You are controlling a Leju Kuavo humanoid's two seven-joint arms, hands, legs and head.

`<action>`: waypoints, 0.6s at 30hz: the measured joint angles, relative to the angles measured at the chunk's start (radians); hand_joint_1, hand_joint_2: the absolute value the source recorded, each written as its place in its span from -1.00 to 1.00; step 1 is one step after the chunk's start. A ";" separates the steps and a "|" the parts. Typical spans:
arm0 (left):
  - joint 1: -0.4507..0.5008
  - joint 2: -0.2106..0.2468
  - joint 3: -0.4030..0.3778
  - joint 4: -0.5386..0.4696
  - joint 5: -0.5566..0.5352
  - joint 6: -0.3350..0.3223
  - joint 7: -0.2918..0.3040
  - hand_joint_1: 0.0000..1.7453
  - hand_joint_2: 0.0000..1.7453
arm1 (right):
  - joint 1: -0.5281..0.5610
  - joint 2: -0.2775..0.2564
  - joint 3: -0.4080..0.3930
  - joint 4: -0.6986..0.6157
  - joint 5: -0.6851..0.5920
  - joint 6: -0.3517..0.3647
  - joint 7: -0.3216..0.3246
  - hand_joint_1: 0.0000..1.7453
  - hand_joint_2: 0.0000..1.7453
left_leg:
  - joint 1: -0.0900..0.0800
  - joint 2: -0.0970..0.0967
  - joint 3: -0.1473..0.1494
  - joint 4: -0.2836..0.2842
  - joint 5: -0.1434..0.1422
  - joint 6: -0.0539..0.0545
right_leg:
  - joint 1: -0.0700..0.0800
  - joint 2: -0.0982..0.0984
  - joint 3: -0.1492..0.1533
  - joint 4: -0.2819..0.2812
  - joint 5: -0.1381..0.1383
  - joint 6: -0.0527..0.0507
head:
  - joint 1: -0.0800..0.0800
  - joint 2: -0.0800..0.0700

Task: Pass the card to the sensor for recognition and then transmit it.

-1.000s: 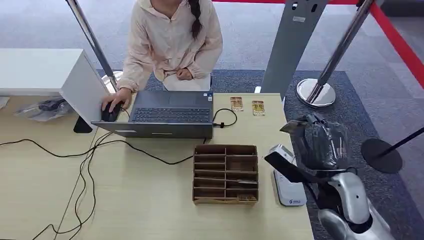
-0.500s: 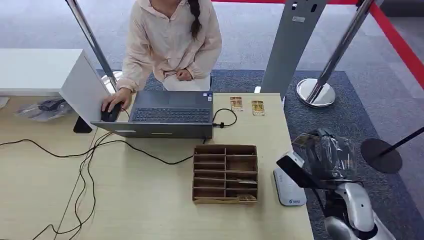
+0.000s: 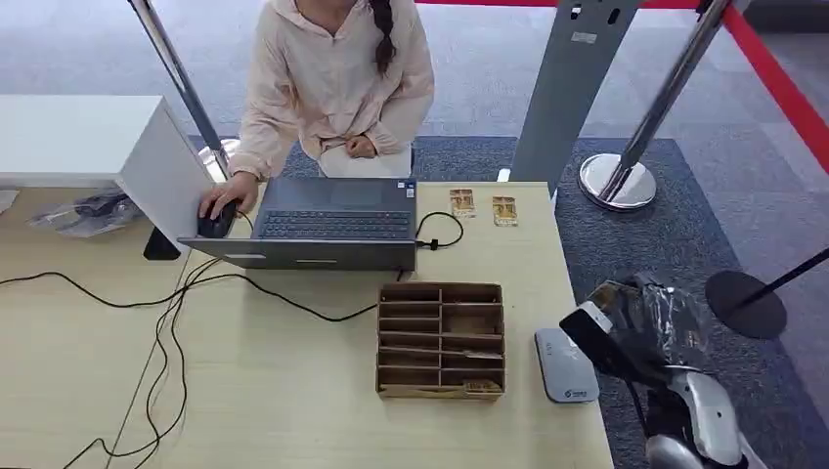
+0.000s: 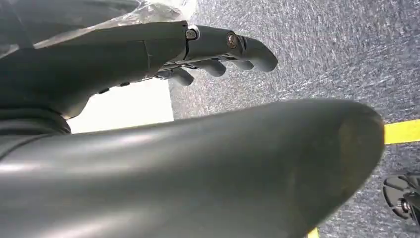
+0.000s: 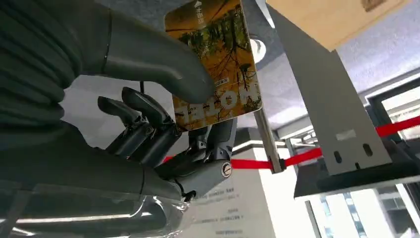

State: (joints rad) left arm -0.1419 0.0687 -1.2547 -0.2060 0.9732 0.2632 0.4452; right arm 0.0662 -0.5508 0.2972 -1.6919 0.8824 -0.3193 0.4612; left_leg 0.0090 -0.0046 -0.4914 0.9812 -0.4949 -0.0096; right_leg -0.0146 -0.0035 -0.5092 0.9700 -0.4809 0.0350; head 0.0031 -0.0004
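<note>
1. The counter point(image 3: 293, 391) spans the left and centre of the head view; a person point(image 3: 332, 78) is seated at upper centre.
2. The sensor point(image 3: 564, 364) lies at lower right on the counter.
3. The right hand point(image 3: 640, 327), just right of the sensor, is pinching the card point(image 5: 215, 64) with its thumb.
4. The left hand point(image 4: 218, 49) is seen empty, fingers apart, over carpet.

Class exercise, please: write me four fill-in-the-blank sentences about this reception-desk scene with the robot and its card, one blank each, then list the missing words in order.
1. The robot's right hand pinches a yellow ____ under its thumb.
2. The white sensor lies on the table beside the cardboard ____.
3. The person rests one hand on a ____ next to the laptop.
4. Two more cards lie on the table beyond the organizer, beside the ____.

Missing words: card; organizer; mouse; laptop
</note>
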 joint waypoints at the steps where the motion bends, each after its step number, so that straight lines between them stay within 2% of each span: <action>1: 0.000 0.000 0.000 0.000 0.001 0.000 0.000 -1.00 -1.00 | 0.003 -0.002 0.000 0.002 -0.014 0.011 0.000 1.00 1.00 | 0.000 0.000 0.000 0.000 0.000 0.000 | 0.000 0.000 0.000 0.000 0.000 0.000 | 0.000 0.000; 12: 0.000 0.002 0.000 0.000 0.003 0.003 0.000 -1.00 -1.00 | 0.016 -0.073 0.017 -0.033 -0.172 0.255 0.041 1.00 1.00 | -0.001 0.000 0.000 0.000 0.000 0.000 | 0.000 0.000 0.000 0.000 0.000 0.000 | 0.000 0.000; 18: 0.000 0.005 0.000 0.000 -0.004 0.000 -0.003 -1.00 -1.00 | 0.017 -0.115 0.039 -0.057 -0.206 0.316 0.064 1.00 1.00 | -0.001 0.000 0.000 0.000 0.000 0.000 | 0.000 0.000 0.000 0.000 0.000 0.000 | 0.000 0.000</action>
State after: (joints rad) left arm -0.1417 0.0740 -1.2543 -0.2060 0.9694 0.2628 0.4421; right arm 0.0829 -0.6660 0.3357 -1.7491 0.6764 -0.0038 0.5249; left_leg 0.0085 -0.0046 -0.4911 0.9813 -0.4949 -0.0096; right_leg -0.0150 -0.0035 -0.5089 0.9700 -0.4808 0.0351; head 0.0027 -0.0004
